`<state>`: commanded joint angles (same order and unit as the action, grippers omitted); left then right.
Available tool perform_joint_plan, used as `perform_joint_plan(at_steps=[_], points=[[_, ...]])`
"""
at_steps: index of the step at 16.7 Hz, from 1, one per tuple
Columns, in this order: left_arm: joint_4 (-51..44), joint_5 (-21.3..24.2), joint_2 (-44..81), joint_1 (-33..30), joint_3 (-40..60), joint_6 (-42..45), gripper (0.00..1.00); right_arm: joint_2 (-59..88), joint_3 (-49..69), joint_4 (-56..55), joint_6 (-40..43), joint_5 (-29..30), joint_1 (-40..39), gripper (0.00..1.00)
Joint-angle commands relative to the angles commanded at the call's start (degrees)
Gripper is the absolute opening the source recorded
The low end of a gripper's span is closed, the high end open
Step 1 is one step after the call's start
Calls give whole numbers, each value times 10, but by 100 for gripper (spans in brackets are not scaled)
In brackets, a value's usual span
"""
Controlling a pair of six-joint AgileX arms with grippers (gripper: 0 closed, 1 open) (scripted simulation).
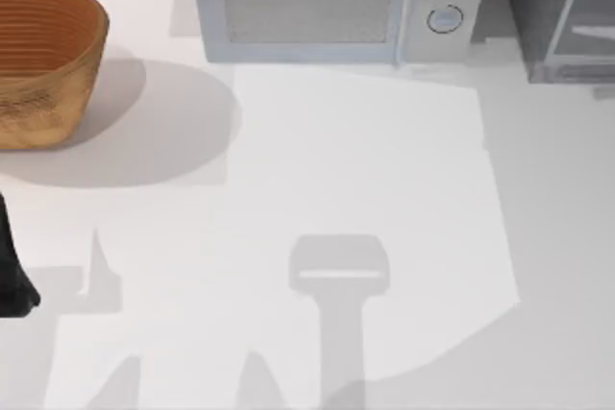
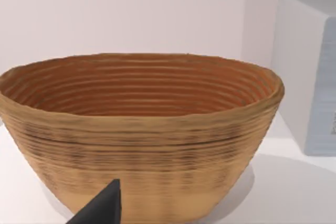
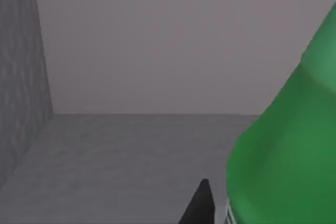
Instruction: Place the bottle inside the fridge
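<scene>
Bottle (image 3: 283, 150): sitting close beside the right gripper finger (image 3: 199, 205), apparently being carried into the fridge (image 3: 21, 77).
Grip: cannot tell whether clamped.
Left arm (image 1: 12, 276): idling at table's left edge.

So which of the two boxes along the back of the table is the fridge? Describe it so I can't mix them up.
Start at the back edge of the table in the top view and go to its right corner. There, just right of the light grey microwave, stands the fridge. It is dark grey and speckled with a pale-framed glassy door, and unlike the microwave it has no round knobs.
</scene>
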<state>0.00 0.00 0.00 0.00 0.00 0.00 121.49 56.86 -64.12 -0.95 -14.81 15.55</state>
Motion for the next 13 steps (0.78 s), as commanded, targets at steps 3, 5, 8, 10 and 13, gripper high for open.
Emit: perform_joint_plan(at_steps=[3,5,8,10,13], points=[[0,0,0,0,0,0,100,35,58,27,0,6,-5,1],[0,0,0,0,0,0,100,66,120,53,1,12,-10,1],[0,0,0,0,0,0,100,112,217,96,1,21,-19,1],[0,0,0,0,0,0,100,134,261,120,1,26,-24,1],[0,0,0,0,0,0,100,146,282,135,1,29,-27,1]])
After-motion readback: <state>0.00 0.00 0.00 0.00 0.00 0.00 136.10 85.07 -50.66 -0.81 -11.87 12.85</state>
